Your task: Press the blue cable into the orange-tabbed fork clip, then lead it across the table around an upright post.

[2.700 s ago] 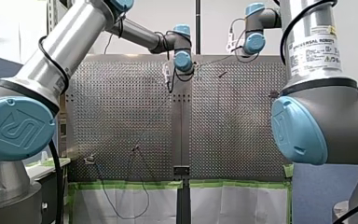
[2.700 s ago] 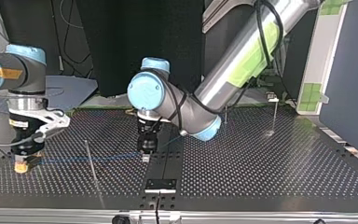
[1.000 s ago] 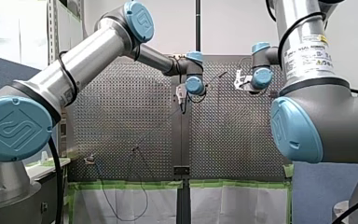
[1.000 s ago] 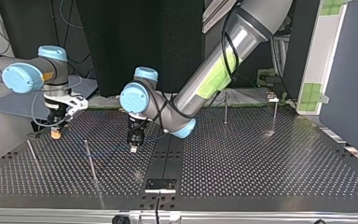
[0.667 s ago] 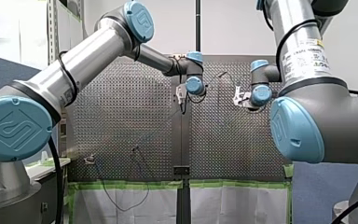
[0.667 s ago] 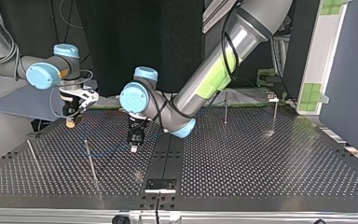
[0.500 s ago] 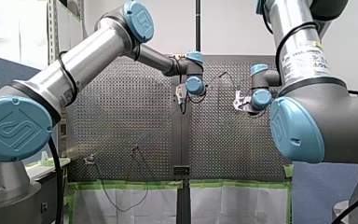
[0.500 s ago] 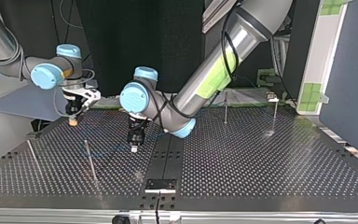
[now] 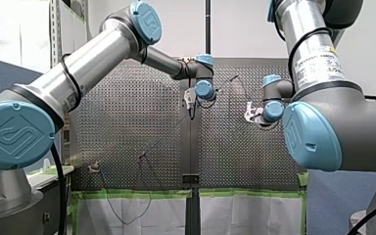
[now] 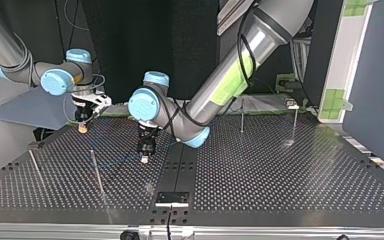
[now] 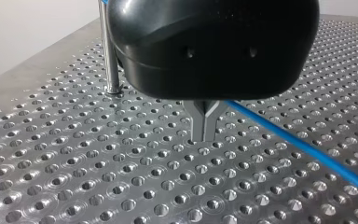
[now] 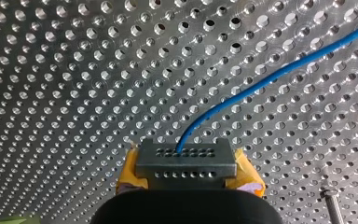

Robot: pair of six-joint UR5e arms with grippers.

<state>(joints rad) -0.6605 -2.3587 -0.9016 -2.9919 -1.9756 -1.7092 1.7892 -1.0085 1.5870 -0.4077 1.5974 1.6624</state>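
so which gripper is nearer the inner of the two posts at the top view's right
Left. In the top view my left gripper is near the middle of the table, left of that post; my right gripper farther left, by the back edge.

White wall [image 9: 240, 29], dark blue partition [image 9: 0, 73], black backdrop [image 10: 170, 40], white sheeting [image 9: 249, 218] edged with green tape [image 9: 249, 193].

The perforated metal table [image 10: 280, 175] carries a thin upright post [image 10: 96, 172] at the top view's near left and a far post [image 10: 242, 116] right of centre. A black plate [image 10: 172, 198] sits at its near edge. The blue cable [image 10: 122, 161] runs low over its left half.
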